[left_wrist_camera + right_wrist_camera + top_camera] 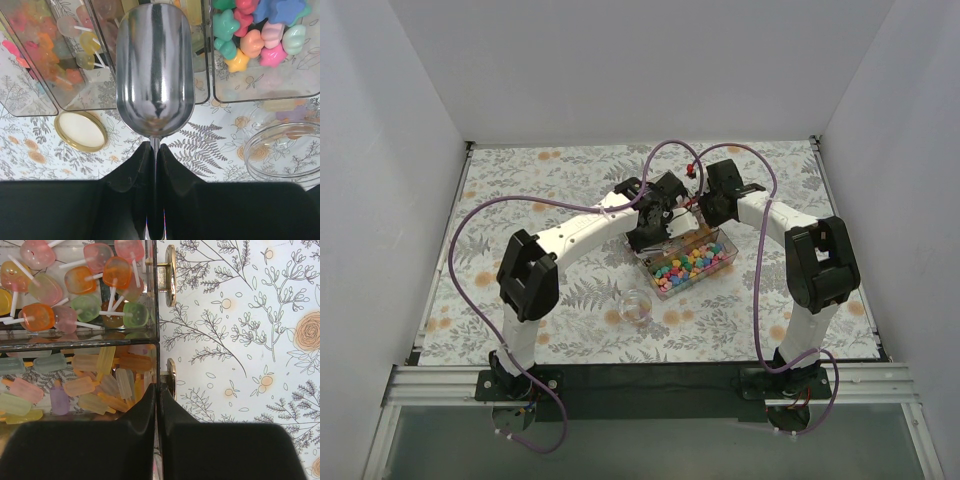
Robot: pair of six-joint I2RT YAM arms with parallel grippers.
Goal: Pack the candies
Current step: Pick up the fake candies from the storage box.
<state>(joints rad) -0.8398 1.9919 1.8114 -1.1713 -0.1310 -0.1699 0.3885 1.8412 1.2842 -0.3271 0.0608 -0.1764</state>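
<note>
The candies fill a clear compartment box at the table's middle. Star-shaped ones lie in one compartment, lollipops in another, and popsicle shapes in a third. My left gripper is shut on the thin handle of a metal scoop. Its bowl hangs over the box's middle compartment and looks empty. My right gripper is shut on the box's thin side wall, beside a gold hinge. From above, the left gripper and the right gripper meet over the box.
An open clear jar stands on the fern-print cloth just in front of the box, and its rim also shows in the left wrist view. Its gold lid lies flat on the cloth near the box. White walls enclose three sides.
</note>
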